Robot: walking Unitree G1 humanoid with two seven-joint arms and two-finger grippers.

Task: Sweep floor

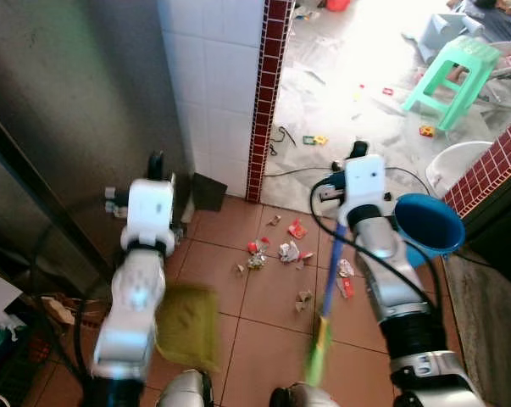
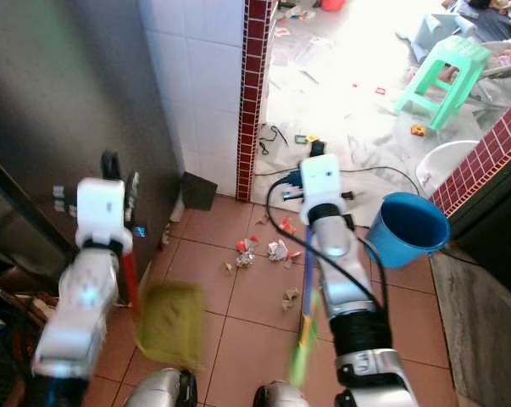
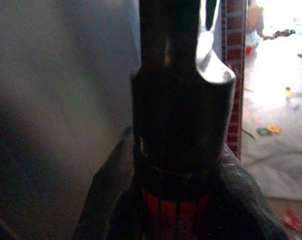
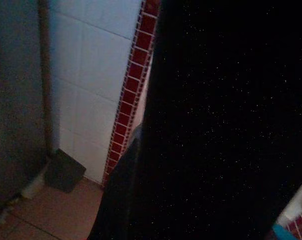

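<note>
Paper and plastic scraps [image 1: 282, 251] lie scattered on the brown floor tiles between my arms. My left gripper [image 1: 157, 163] is raised near the grey wall and is shut on the red handle [image 2: 130, 284] of a yellow-green dustpan [image 1: 187, 326], which hangs blurred below the arm. In the left wrist view the fingers [image 3: 113, 200] clasp a dark handle with red at its base. My right gripper [image 1: 358, 153] is shut on a broom with a blue stick [image 1: 332, 263]; its green head [image 1: 318, 354] hangs low by my body.
A white tiled pillar with a red-brick edge [image 1: 268, 93] stands ahead. A blue bucket [image 1: 429, 222] sits by the right arm, beside a red-tiled wall [image 1: 492, 165]. Beyond are a green stool [image 1: 454, 76], more litter, a floor cable [image 1: 293, 172] and a person [image 1: 492, 10].
</note>
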